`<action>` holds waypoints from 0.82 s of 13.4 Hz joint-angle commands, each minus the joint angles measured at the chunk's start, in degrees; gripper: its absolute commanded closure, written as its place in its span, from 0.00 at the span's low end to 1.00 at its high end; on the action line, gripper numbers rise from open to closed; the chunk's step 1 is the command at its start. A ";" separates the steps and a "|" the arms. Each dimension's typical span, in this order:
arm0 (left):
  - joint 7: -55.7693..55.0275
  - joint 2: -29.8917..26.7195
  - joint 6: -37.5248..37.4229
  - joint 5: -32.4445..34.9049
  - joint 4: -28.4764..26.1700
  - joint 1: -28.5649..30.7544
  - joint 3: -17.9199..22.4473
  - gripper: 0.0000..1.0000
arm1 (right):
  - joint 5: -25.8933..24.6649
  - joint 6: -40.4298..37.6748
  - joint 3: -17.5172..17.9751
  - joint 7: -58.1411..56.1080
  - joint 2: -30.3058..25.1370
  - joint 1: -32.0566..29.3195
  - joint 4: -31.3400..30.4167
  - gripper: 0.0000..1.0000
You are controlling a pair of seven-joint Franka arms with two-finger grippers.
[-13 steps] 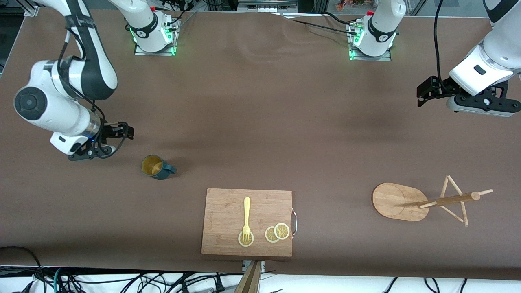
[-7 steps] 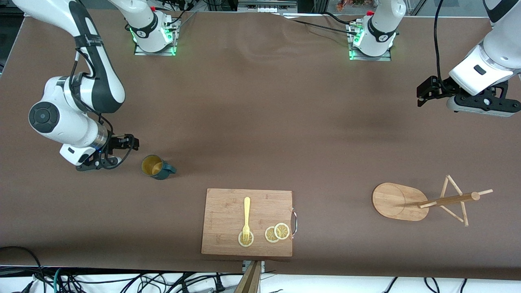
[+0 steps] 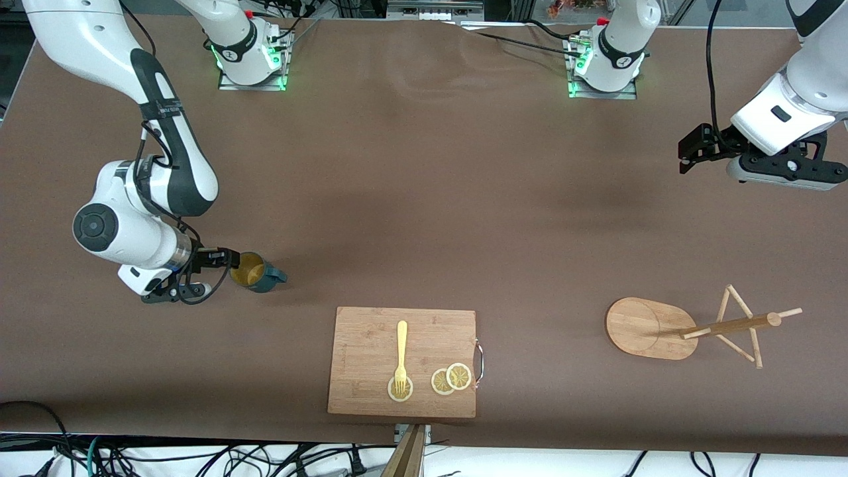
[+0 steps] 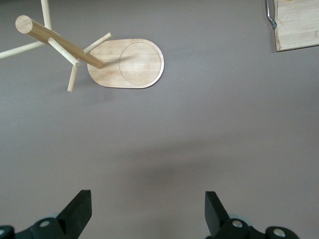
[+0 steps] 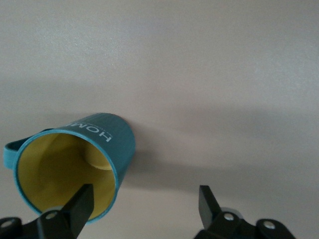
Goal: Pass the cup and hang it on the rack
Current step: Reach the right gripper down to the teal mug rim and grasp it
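Observation:
The teal cup with its yellow inside stands on the table toward the right arm's end, its handle pointing toward the left arm's end. My right gripper is open at the cup's rim. In the right wrist view the gripper has one finger over the cup's mouth and the other outside its wall; the cup is not gripped. The wooden rack stands toward the left arm's end. My left gripper waits open and empty in the air over the table. Its wrist view shows the rack.
A wooden cutting board with a yellow fork and lemon slices lies near the front edge, nearer to the front camera than the cup. Its corner shows in the left wrist view.
My right arm has swung its gripper down and across to the cup's rim. The cup, the rack and the left arm have not moved.

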 commanded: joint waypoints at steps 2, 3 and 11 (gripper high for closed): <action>0.54 -0.77 -0.38 0.92 -0.31 -0.19 0.00 0.00 | 1.12 1.23 0.15 0.63 1.18 0.21 1.05 0.18; 0.54 -0.77 -0.38 0.92 -0.31 -0.10 0.00 0.00 | 1.12 1.58 0.15 0.81 1.53 0.21 0.97 0.25; 0.54 -0.77 -0.38 0.92 -0.31 -0.10 0.00 0.00 | 1.12 2.12 0.42 3.27 2.06 0.91 0.61 0.78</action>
